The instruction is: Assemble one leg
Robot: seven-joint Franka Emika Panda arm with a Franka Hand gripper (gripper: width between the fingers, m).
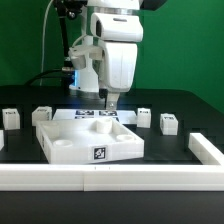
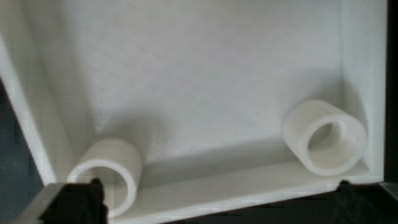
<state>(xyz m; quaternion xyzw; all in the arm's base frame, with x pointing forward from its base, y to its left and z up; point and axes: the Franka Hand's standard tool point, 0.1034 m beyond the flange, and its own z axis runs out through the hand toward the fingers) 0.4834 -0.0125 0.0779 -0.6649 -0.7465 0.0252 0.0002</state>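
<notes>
AT THE BENCH: The black surface (image 1: 190,108) carried loose parts as the Panda arm (image 1: 115,50) hung over the large white panel (image 1: 70,142), which lay hollow side up. White rails (image 1: 205,148) edged the front. One leg (image 1: 143,117) lay on its side, untouched near the panel's far corner, on the exterior view's right; another leg (image 1: 42,115) waited opposite. The fingers (image 2: 75,200) stood apart, gripping nothing, low over the panel's far rim. A descent there could shove the panel, and a skewed reach could nudge the small leg.
</notes>
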